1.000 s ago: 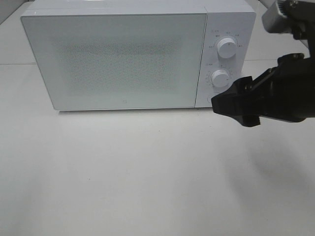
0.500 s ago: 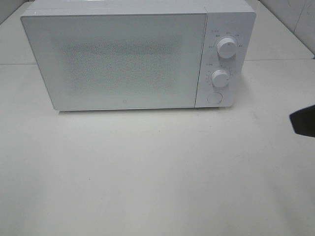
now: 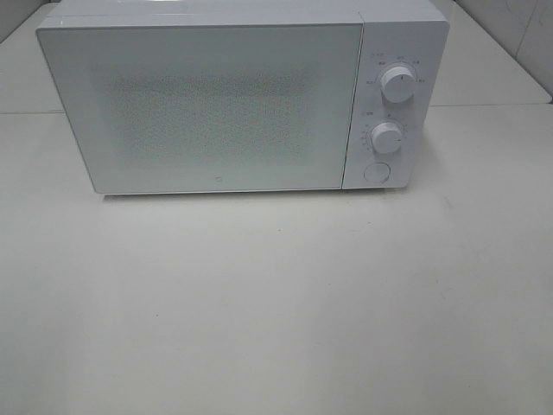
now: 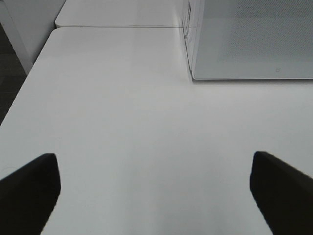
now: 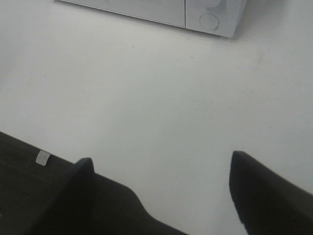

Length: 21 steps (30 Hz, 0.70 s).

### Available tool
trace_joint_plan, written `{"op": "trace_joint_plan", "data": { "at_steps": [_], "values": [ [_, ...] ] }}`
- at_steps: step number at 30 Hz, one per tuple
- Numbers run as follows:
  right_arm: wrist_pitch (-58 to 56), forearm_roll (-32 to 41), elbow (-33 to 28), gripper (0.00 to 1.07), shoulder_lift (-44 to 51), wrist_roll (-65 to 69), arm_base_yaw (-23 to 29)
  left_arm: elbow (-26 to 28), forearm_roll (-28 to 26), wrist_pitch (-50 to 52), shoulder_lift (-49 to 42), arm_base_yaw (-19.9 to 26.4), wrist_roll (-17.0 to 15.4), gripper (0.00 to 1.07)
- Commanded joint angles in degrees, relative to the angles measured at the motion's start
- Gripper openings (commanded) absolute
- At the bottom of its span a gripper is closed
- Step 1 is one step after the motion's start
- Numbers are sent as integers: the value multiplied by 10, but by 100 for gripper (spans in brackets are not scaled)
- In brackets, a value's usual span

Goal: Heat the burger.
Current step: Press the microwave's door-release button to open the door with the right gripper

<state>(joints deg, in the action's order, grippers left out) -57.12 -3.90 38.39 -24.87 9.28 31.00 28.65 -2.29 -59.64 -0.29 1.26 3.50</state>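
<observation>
The burger is out of view in every frame. A white microwave (image 3: 225,95) stands at the back of the white table (image 3: 276,303) with its door shut; it has two dials (image 3: 397,83) and a round button (image 3: 375,171) on its right panel. Neither gripper shows in the exterior high view. My left gripper (image 4: 154,191) is open and empty over the table, left of the microwave's corner (image 4: 244,49). My right gripper (image 5: 161,191) is open and empty over the table near its front edge, in front of the microwave's button (image 5: 209,21).
The table's left edge (image 4: 24,93) drops to a dark floor. The table's front edge and dark floor (image 5: 29,196) show in the right wrist view. A seam runs across the table behind the microwave (image 4: 117,27).
The right arm, in front of the microwave's control panel a second ago, has drawn back to the right and left the exterior high view. The microwave has not moved.
</observation>
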Motion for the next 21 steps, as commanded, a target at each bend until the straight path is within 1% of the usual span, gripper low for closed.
{"op": "trace_joint_plan", "data": {
  "at_steps": [1, 2, 4, 5, 7, 8, 10, 12, 13, 17, 19, 21],
  "values": [
    [-3, -5, -10, 74, 22, 14, -18, -1, -2, 2, -12, 1, 0, 98],
    [-3, -5, -10, 74, 22, 14, -18, -1, -2, 2, -12, 1, 0, 98],
    [-2, -7, -14, 74, 46, 7, -77, -1, -2, 2, -12, 1, 0, 98],
    [-2, -7, -14, 74, 46, 7, -77, -1, -2, 2, -12, 1, 0, 98],
    [1, -7, -14, 74, 64, -1, -107, -1, -2, 2, -12, 1, 0, 98],
    [1, -7, -14, 74, 64, -1, -107, -1, -2, 2, -12, 1, 0, 98],
    [6, -7, -14, 74, 97, -1, -145, -1, -2, 2, -12, 1, 0, 98],
    [6, -7, -14, 74, 107, -1, -154, -1, -2, 2, -12, 1, 0, 98],
    [6, -7, -14, 74, 125, -1, -173, -1, -2, 2, -12, 1, 0, 98],
    [6, -7, -14, 74, 147, -1, -190, -1, -2, 2, -12, 1, 0, 98],
    [5, -7, -14, 74, 185, -1, -213, -1, -2, 2, -12, 1, 0, 98],
    [3, -7, -14, 74, 194, -1, -218, -1, -2, 2, -12, 1, 0, 98]
  ]
}}
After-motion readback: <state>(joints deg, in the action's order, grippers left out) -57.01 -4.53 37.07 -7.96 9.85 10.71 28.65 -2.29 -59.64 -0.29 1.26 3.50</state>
